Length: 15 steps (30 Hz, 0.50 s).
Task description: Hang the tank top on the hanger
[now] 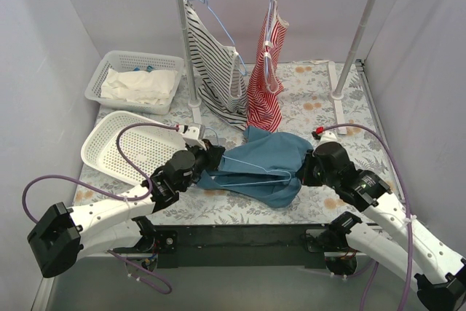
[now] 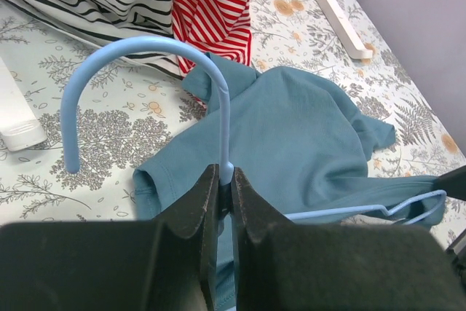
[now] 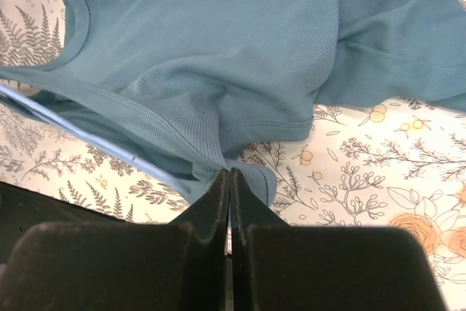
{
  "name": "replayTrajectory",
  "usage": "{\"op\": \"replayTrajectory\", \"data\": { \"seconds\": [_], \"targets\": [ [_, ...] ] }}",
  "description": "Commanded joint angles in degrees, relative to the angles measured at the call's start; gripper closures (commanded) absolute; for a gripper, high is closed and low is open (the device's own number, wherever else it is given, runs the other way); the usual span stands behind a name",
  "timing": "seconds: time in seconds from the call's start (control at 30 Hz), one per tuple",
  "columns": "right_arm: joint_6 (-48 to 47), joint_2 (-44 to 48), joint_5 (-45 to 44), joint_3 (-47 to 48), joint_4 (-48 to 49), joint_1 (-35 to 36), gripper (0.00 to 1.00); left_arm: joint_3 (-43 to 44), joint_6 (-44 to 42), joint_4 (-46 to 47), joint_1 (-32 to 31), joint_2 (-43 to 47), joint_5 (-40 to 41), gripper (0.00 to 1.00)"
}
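The teal-blue tank top [image 1: 266,162] lies crumpled on the floral table between my two grippers. The light-blue wire hanger [image 1: 251,172] lies across it, its frame partly under the fabric. My left gripper [image 1: 215,156] is shut on the hanger's neck just below the hook [image 2: 145,43]; its jaws [image 2: 226,176] pinch the wire, with the tank top [image 2: 291,129] beyond. My right gripper [image 1: 302,172] is shut on the tank top's hem [image 3: 230,172]. The fabric [image 3: 218,49] spreads ahead of it and the hanger wire [image 3: 87,136] crosses at the left.
A clothes rack [image 1: 186,41] stands at the back with a black-and-white striped top [image 1: 215,63] and a red-and-white striped top [image 1: 266,85] hanging on it. A white basket of cloths [image 1: 135,81] and a tipped empty white basket [image 1: 120,143] sit at the left.
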State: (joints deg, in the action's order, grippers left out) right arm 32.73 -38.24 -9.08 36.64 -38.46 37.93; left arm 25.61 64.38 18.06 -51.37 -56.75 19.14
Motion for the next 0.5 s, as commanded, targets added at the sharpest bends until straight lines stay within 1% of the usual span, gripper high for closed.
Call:
{"op": "replayTrajectory", "data": {
  "seconds": [0.0,0.23,0.47],
  "targets": [
    [-1.00,-0.34,-3.31,5.63,-3.29,-0.23,0.99,-1.17,-0.13,4.17,-0.04,0.68,3.80,1.00],
    [-1.79,-1.84,-2.08,8.70,-3.38,-0.23,0.99,-2.14,-0.40,5.93,-0.13,-0.73,4.77,1.00],
    [-2.76,-3.77,-1.29,11.17,-3.29,-0.23,0.99,-1.70,-2.24,7.33,-0.39,-2.31,3.01,1.00]
  ]
}}
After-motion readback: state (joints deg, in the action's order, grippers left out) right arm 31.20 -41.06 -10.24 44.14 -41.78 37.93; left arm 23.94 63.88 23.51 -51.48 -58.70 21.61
